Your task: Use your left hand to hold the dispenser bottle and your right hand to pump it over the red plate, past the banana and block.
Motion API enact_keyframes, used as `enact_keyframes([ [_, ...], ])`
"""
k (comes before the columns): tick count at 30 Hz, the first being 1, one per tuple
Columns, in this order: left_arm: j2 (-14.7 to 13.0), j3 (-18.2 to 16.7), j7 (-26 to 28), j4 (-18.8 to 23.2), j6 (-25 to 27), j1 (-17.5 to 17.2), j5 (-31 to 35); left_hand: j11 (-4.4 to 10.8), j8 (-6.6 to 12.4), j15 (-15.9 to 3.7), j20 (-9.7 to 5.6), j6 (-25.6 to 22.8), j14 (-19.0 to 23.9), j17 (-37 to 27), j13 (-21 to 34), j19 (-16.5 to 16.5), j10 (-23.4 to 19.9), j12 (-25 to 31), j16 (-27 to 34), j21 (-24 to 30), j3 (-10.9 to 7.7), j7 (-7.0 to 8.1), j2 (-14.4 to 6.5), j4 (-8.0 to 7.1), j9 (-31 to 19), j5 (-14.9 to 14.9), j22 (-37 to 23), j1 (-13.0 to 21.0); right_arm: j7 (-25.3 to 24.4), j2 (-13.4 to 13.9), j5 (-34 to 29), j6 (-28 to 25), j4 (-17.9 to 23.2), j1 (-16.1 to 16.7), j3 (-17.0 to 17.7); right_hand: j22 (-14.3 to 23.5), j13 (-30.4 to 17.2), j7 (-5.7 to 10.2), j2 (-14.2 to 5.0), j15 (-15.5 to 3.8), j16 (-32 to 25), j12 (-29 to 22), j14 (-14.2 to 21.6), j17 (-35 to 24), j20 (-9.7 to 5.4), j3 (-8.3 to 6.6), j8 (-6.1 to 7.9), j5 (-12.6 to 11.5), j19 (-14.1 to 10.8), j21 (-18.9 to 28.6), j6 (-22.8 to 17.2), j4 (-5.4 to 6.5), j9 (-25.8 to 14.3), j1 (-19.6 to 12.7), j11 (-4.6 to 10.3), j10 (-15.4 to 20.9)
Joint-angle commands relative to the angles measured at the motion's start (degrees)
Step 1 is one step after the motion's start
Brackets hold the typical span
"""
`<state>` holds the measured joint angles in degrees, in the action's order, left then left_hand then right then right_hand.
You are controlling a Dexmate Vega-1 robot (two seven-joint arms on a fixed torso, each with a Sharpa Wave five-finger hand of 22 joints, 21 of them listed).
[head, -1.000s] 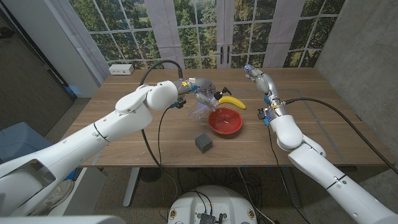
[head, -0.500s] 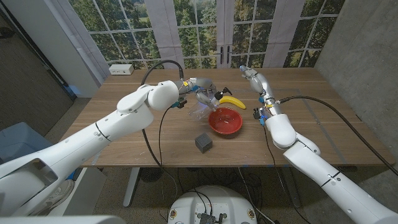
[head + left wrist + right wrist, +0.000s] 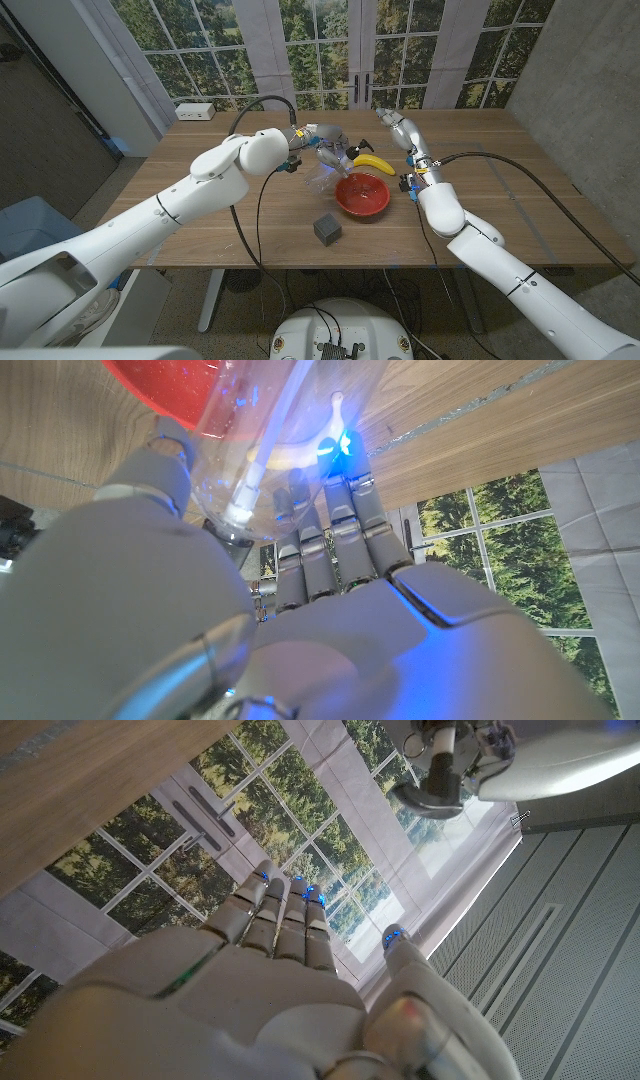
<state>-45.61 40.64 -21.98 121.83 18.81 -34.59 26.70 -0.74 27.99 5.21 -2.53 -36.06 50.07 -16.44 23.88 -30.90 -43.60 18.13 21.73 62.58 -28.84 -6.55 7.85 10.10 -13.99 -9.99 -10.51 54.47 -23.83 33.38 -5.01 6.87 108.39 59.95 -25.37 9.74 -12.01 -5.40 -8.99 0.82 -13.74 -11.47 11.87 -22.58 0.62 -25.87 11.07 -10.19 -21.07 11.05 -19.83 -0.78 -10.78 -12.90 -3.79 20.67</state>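
My left hand (image 3: 312, 138) grips the clear dispenser bottle (image 3: 324, 168) and holds it tilted above the table, its black pump head (image 3: 356, 149) pointing toward the banana. In the left wrist view my fingers (image 3: 335, 525) wrap the bottle (image 3: 262, 445), its inner tube showing. The red plate (image 3: 362, 195) lies just right of the bottle, the yellow banana (image 3: 375, 163) behind it, and the dark grey block (image 3: 327, 229) in front. My right hand (image 3: 392, 122) hovers open behind the banana, apart from the pump; its fingers (image 3: 280, 920) are straight and empty.
A white box (image 3: 195, 111) sits at the table's back left corner. The wooden table (image 3: 500, 200) has bare surface to the right of the plate and along its front. Windows stand behind the table's far edge.
My right hand has moved left, toward the bottle's pump. The left hand and bottle have stayed put.
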Motion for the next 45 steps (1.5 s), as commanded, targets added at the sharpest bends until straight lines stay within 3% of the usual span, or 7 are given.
enact_keyframes([
  [1,0.3,0.1,0.3,-0.8,-0.7,0.3,-0.4,11.74,0.45,-18.95,-7.49,-8.9,12.4,-0.1,0.1,0.2,-12.4,0.0,0.1,0.4,-1.09,8.48,-15.8,0.07,-0.1,-0.3,-0.2,15.2,0.3,-1.3,-2.5,-0.1,-0.5,-2.2,-3.2,0.2,0.0,0.19,-0.48,-0.12,-0.1,-0.3,0.4,-0.1,0.55,0.13,-0.04,0.1,0.1,0.3,0.4,-0.01,-0.1,0.7,0.32,0.1],
  [13,0.3,0.3,0.1,-0.7,-0.7,0.4,-0.2,11.44,0.35,-18.95,-7.43,-8.9,12.5,-0.1,0.2,0.3,-12.8,0.0,0.0,0.7,-1.14,8.38,-15.8,0.07,-0.1,-0.3,-0.1,15.2,2.1,-0.7,-3.0,-0.8,0.2,-2.8,-4.1,0.2,0.0,0.11,-0.17,0.06,0.2,-0.1,-0.2,-0.1,1.35,0.84,-0.06,0.2,0.3,0.2,0.8,1.2,-0.1,2.4,0.25,-0.4],
  [20,0.3,0.2,0.3,-0.8,-0.6,0.3,-0.3,11.4,0.2,-18.94,-7.43,-8.8,12.5,-0.1,0.4,0.4,-12.5,-0.2,0.0,0.9,-1.18,8.44,-15.8,0.05,-0.1,-0.3,-0.1,15.2,3.8,0.3,-3.8,-0.8,0.0,-3.7,-4.9,0.2,0.1,1.42,0.61,-0.46,1.8,1.1,-4.1,0.2,1.46,2.4,-0.7,-0.1,4.1,-0.6,4.3,4.31,0.0,6.8,2.26,-5.6],
  [25,0.4,0.3,0.1,-0.9,-0.7,0.4,-0.3,11.55,0.19,-18.94,-7.43,-8.9,12.6,-0.1,0.4,0.5,-12.7,-0.2,0.0,1.0,-1.21,8.4,-15.8,0.07,-0.2,-0.3,-0.1,15.2,2.9,-0.8,-4.3,-1.0,-0.6,-3.9,-5.5,0.2,0.2,2.48,0.81,-0.67,2.4,1.3,-6.2,0.5,1.32,2.58,-0.97,-0.3,6.2,-0.9,6.4,4.66,0.1,7.6,3.46,-7.7],
  [33,0.6,0.4,0.1,-1.6,-1.5,0.9,-0.5,11.54,0.12,-18.93,-7.42,-9.0,12.6,-0.1,0.5,0.6,-12.6,-0.3,-0.1,1.2,-1.26,8.32,-15.8,0.05,-0.2,-0.3,-0.1,15.2,0.4,-2.6,-6.4,-0.3,-1.7,-4.2,-6.9,0.1,0.2,2.93,1.06,-0.49,2.4,1.1,-6.5,0.7,1.89,2.87,-0.87,-0.3,6.7,-0.8,7.1,5.15,0.1,8.4,3.36,-7.9],
  [35,0.6,0.4,0.3,-1.7,-1.6,0.9,-0.4,11.48,0.13,-18.94,-7.4,-9.1,12.6,-0.1,0.5,0.6,-12.7,-0.3,-0.1,1.3,-1.27,8.35,-15.8,0.05,-0.2,-0.3,-0.1,15.2,2.4,-1.7,-7.1,-3.3,-0.1,-4.6,-7.2,0.1,0.2,2.83,1.14,-0.38,2.3,1.0,-6.5,0.7,2.05,2.95,-0.78,-0.3,6.8,-0.8,7.1,5.29,0.1,8.6,3.32,-7.9],
  [45,0.7,0.4,0.0,-2.1,-1.9,1.2,-0.6,11.5,0.05,-18.93,-7.37,-9.1,12.8,-0.2,0.6,0.8,-12.9,-0.4,-0.1,1.5,-1.32,8.31,-15.8,0.05,-0.2,-0.3,-0.1,15.2,4.1,-2.1,-7.1,-3.9,-0.7,-5.8,-9.0,0.1,0.2,2.59,1.25,-0.23,2.2,0.8,-6.7,0.8,2.31,3.29,-0.54,-0.4,6.9,-0.6,7.0,5.98,0.1,9.5,3.01,-8.0],
])
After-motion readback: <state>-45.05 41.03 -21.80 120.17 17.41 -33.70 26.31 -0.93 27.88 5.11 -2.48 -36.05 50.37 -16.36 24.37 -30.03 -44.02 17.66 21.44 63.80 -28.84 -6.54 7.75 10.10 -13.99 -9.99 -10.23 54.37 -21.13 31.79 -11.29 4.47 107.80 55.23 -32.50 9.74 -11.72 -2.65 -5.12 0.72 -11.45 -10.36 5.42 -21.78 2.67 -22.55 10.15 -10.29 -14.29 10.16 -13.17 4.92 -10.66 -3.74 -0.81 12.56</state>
